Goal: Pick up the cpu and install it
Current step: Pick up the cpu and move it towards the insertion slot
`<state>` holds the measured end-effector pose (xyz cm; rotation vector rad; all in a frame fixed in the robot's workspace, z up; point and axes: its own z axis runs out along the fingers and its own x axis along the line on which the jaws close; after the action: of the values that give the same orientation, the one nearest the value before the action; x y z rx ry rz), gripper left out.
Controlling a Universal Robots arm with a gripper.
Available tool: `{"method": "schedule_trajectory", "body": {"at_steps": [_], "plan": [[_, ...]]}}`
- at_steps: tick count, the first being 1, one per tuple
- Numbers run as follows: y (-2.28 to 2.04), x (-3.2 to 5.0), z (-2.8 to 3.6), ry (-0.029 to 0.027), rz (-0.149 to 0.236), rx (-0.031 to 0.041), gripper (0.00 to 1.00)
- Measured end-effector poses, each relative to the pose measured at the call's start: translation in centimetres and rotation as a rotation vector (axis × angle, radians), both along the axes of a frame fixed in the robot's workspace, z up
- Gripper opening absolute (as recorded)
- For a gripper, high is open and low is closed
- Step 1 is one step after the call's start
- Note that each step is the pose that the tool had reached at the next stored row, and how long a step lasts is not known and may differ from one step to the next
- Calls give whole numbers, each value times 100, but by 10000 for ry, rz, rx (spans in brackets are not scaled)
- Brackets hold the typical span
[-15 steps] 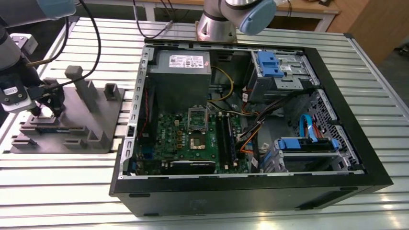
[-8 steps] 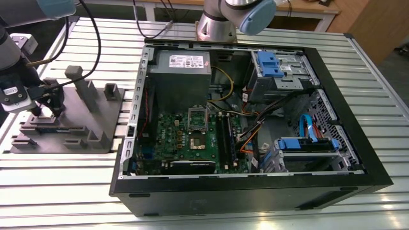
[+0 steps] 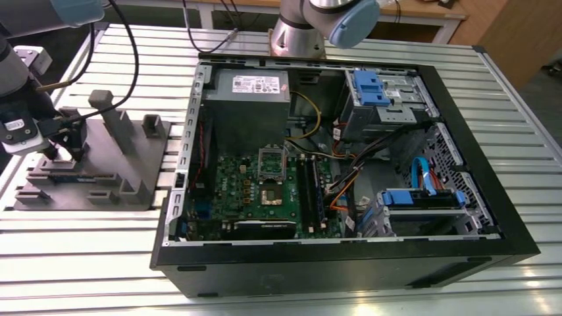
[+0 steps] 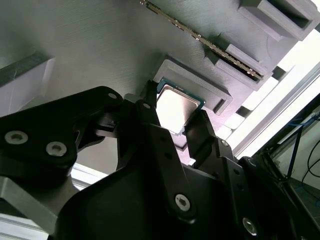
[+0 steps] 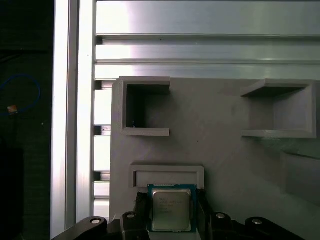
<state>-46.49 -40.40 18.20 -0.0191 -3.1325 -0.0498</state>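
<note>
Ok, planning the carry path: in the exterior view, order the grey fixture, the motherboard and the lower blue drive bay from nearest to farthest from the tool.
1. Grey fixture: right beneath the tool, at the exterior view's left.
2. Motherboard: inside the open case, mid-picture.
3. Lower blue drive bay: the case's far side, exterior view's right.

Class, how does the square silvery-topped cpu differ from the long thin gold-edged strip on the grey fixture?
The square silvery-topped cpu lies flat, face up; the long thin gold-edged strip sits on edge. The cpu is compact, the strip longer and narrower. The end effector is at the cpu, not the strip. Both rest on the grey fixture.
</note>
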Motion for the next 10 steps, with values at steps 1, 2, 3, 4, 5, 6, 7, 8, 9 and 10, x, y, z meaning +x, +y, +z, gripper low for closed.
{"method": "schedule_trajectory", "body": {"at_steps": [1, 2, 3, 4, 5, 6, 7, 8, 9, 10], "plan": [[0, 0, 7, 2, 0, -1, 47], [0, -1, 18, 3, 0, -1, 47], [0, 0, 32, 1, 0, 0, 47], [0, 0, 48, 1, 0, 0, 47], [0, 0, 71, 0, 0, 0, 47], [0, 0, 93, 0, 0, 0, 47], [0, 0, 117, 0, 0, 0, 47], [0, 0, 142, 0, 1, 0, 47], [0, 0, 171, 1, 0, 0, 47], [0, 0, 201, 0, 0, 0, 47]]}}
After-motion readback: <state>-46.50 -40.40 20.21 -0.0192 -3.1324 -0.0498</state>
